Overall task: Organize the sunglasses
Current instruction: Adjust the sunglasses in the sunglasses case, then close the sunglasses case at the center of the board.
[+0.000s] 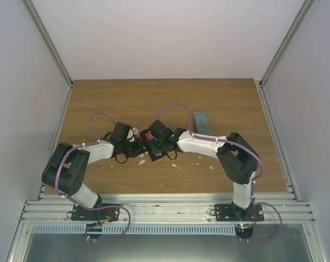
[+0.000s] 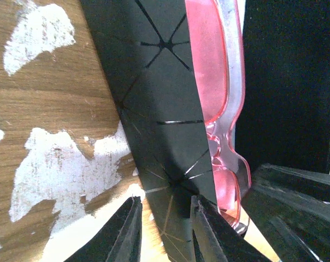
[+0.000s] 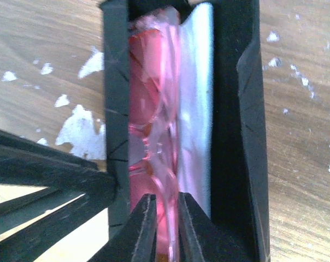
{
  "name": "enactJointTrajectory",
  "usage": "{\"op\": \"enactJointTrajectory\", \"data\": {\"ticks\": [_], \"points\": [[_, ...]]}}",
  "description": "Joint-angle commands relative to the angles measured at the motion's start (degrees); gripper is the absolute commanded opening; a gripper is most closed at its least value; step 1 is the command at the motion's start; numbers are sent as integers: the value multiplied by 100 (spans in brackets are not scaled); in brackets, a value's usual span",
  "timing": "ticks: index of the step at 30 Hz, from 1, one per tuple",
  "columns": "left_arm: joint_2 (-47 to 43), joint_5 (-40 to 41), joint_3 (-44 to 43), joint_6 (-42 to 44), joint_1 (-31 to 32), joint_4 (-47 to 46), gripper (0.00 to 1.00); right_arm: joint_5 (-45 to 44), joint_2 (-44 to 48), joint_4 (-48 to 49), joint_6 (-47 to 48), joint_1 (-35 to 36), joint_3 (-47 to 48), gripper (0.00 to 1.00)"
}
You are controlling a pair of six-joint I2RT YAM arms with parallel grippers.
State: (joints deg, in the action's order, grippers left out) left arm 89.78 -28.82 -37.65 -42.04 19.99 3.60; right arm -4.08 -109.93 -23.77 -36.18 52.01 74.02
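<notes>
Nearest to the arm bases, the two arms bend inward and meet over the middle of the wooden table (image 1: 127,98). The black case (image 3: 233,109) lies there, opened, with worn white patches on the wood around it.

The right gripper (image 3: 166,199) comes to the near end of the case from above. Its fingers (image 3: 146,229) stand very narrow, and the near end of the sunglasses (image 3: 151,109) sits directly between them and fills the gap, but they are opening, not pinching the frame. The sunglasses have pink lenses in a clear frame. They stand on edge inside the case and run along its length, away from the fingers. They lie against the left wall of the case, and a pale lining is between them and the right wall.

The left gripper (image 2: 165,201) is at the left side of the case. Its fingers (image 2: 127,232) are only a little apart, and the lower edge of the black case wall reaches into the gap between them. I cannot tell if the pads really press on it.

Farther than the case, to its right, a grey oblong case (image 1: 200,121) lies on the table, apart from both grippers.
</notes>
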Motion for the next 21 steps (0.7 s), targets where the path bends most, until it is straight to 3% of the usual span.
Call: {"op": "enactJointTrajectory", "data": {"ticks": [1, 7, 12, 16, 21], "points": [[-123, 203, -62, 31, 70, -90, 27, 17, 633, 266, 157, 55, -110, 16], [-595, 649, -120, 179, 64, 239, 27, 0, 1495, 557, 48, -61, -595, 23], [-887, 1156, -92, 190, 64, 516, 26, -599, 1952, 467, -412, -444, -1093, 22], [-836, 1185, 28, 130, 64, 475, 20, -718, 1888, 294, -531, -774, -1318, 22], [-442, 849, 83, 72, 72, 230, 14, -202, 1452, 457, -198, -834, -1307, 22]]}}
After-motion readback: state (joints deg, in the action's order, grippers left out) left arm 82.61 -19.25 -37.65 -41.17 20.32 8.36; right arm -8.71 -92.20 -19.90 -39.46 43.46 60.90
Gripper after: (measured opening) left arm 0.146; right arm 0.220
